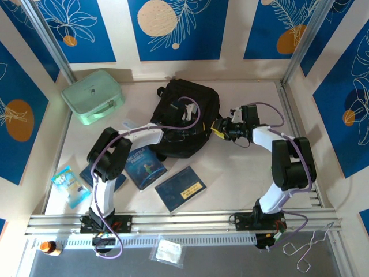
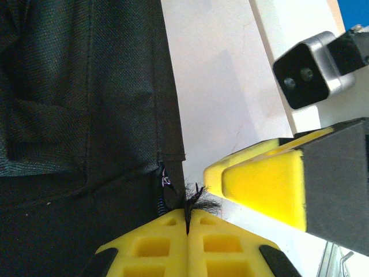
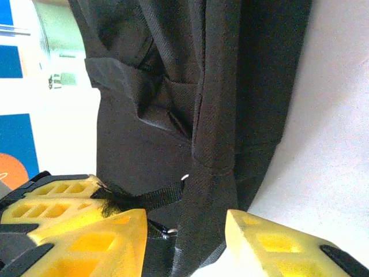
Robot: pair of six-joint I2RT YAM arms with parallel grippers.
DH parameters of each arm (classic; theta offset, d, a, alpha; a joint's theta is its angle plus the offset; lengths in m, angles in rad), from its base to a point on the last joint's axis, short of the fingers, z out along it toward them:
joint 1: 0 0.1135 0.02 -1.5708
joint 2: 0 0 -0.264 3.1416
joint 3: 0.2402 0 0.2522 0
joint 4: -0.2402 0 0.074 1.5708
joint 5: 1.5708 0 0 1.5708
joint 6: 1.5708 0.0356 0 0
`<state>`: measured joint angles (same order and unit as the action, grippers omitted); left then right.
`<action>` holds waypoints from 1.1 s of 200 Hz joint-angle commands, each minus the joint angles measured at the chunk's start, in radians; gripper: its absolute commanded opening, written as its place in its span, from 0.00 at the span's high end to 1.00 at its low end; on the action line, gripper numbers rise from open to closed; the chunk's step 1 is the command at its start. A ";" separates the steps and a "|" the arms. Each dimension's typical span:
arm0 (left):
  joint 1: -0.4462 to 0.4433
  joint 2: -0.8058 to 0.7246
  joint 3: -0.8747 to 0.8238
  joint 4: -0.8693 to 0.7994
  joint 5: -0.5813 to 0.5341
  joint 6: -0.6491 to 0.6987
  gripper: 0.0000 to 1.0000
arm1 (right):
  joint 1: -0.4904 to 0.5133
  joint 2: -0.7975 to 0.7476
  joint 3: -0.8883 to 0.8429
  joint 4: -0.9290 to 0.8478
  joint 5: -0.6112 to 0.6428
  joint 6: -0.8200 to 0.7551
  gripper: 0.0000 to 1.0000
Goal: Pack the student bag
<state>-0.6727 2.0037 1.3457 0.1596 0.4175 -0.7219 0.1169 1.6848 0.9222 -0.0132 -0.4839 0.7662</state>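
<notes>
The student bag (image 1: pixel 184 115) is a black backpack lying in the middle of the table. My left arm (image 1: pixel 144 135) reaches across it. My left gripper (image 2: pixel 187 212) is shut on the frayed end of a thin black webbing strap (image 2: pixel 196 195) at the bag's right edge. Its yellow fingers (image 3: pixel 52 199) show in the right wrist view with the strap (image 3: pixel 155 197) running taut back to the bag. My right gripper (image 3: pixel 187 222) (image 1: pixel 217 128) sits right beside it, open, with nothing between its fingers. One right finger (image 2: pixel 271 184) shows in the left wrist view.
A mint-green hard case (image 1: pixel 92 96) stands at the back left. Books (image 1: pixel 145 164) (image 1: pixel 180 188) and a blue packet (image 1: pixel 70 184) lie in front of the bag. Walls close in on the left, back and right. Metal tongs (image 1: pixel 311 248) lie beyond the near rail.
</notes>
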 commanded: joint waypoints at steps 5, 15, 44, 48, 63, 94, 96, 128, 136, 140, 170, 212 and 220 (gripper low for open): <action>-0.002 -0.019 0.021 0.042 0.041 0.025 1.00 | 0.015 0.059 0.049 -0.057 -0.068 -0.029 0.58; -0.001 -0.015 0.018 0.049 0.044 0.022 1.00 | 0.022 0.078 0.061 -0.051 -0.080 -0.027 0.58; -0.001 -0.013 0.006 0.064 0.041 0.015 1.00 | 0.038 0.129 0.111 -0.077 -0.041 -0.011 0.59; -0.001 -0.013 0.004 0.066 0.041 0.013 0.99 | 0.038 0.137 0.114 -0.072 -0.037 -0.006 0.59; -0.001 -0.012 -0.003 0.070 0.038 0.012 0.98 | 0.039 0.164 0.133 -0.064 -0.019 0.017 0.59; -0.001 -0.002 -0.013 0.074 0.035 0.012 0.96 | 0.059 0.211 0.180 -0.126 0.064 0.033 0.64; -0.002 -0.002 -0.013 0.074 0.034 0.012 0.96 | 0.063 0.213 0.182 -0.128 0.067 0.033 0.64; -0.001 0.008 -0.023 0.074 0.020 0.018 0.94 | 0.076 0.232 0.176 -0.129 0.091 0.041 0.69; -0.001 0.010 -0.024 0.072 0.016 0.021 0.94 | 0.079 0.233 0.176 -0.136 0.101 0.040 0.69; -0.001 0.011 -0.025 0.071 0.014 0.022 0.94 | 0.079 0.233 0.177 -0.139 0.106 0.041 0.70; -0.001 0.011 -0.028 0.070 0.009 0.027 0.92 | 0.082 0.238 0.193 -0.205 0.175 0.059 0.73; -0.001 0.018 -0.026 0.075 0.011 0.030 0.95 | 0.078 0.222 0.189 -0.212 0.186 0.081 0.76; -0.002 0.018 -0.023 0.074 0.012 0.033 0.97 | 0.072 0.206 0.177 -0.184 0.167 0.081 0.76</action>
<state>-0.6724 2.0060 1.3201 0.1959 0.4259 -0.7151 0.1989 1.9022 1.1179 -0.1707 -0.3248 0.8299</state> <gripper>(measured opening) 0.055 0.236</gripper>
